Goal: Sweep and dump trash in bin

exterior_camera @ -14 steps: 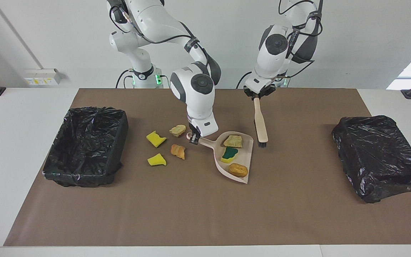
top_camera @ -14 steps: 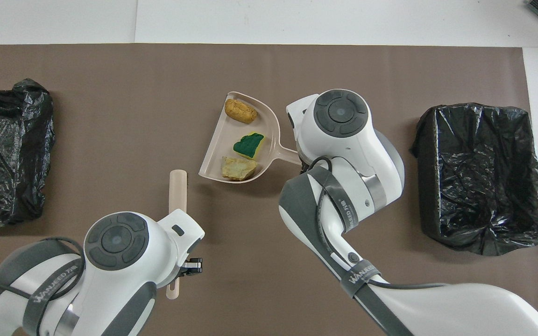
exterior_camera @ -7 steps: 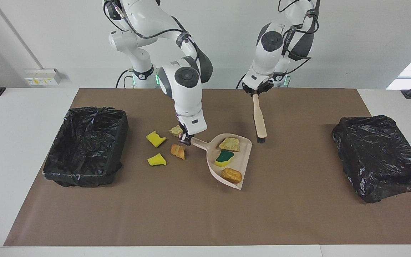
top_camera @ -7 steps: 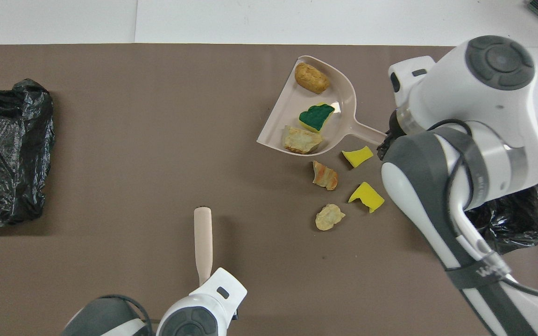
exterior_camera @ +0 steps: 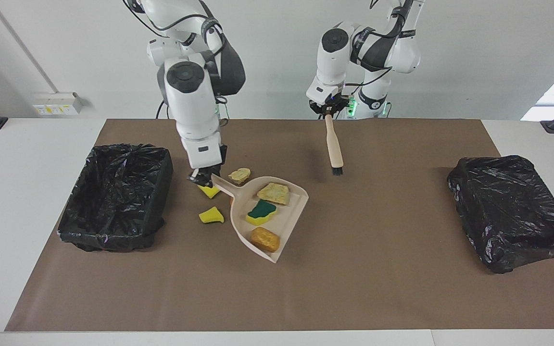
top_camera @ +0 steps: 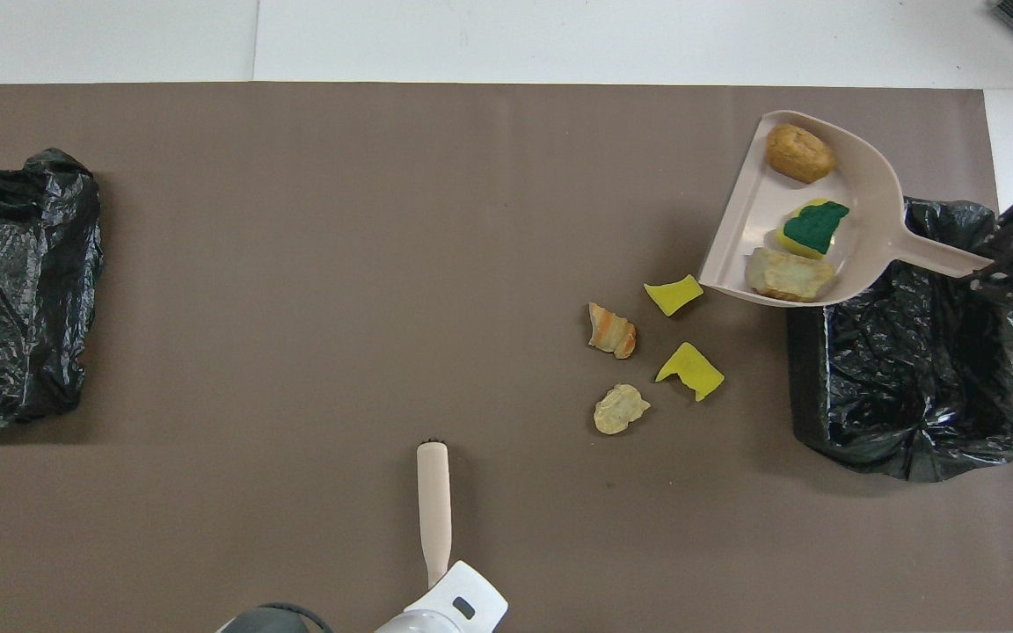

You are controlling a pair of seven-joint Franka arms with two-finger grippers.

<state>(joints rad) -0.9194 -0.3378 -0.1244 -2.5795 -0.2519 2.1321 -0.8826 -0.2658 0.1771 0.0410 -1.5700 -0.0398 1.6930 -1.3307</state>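
Note:
My right gripper is shut on the handle of the beige dustpan and holds it in the air beside the open bin. In the overhead view the gripper and handle are over the bin. The pan carries a tan lump, a green-topped yellow sponge and a brown lump. Loose trash lies on the mat: two yellow sponge pieces, an orange lump and a tan lump. My left gripper is shut on the beige brush, held above the mat.
A closed black bag sits at the left arm's end of the table. The brown mat covers most of the table, with white table edge around it.
My right gripper has lifted the loaded dustpan and carried it toward the bin at the right arm's end. My left gripper has lowered the brush and drawn it back toward the robots.

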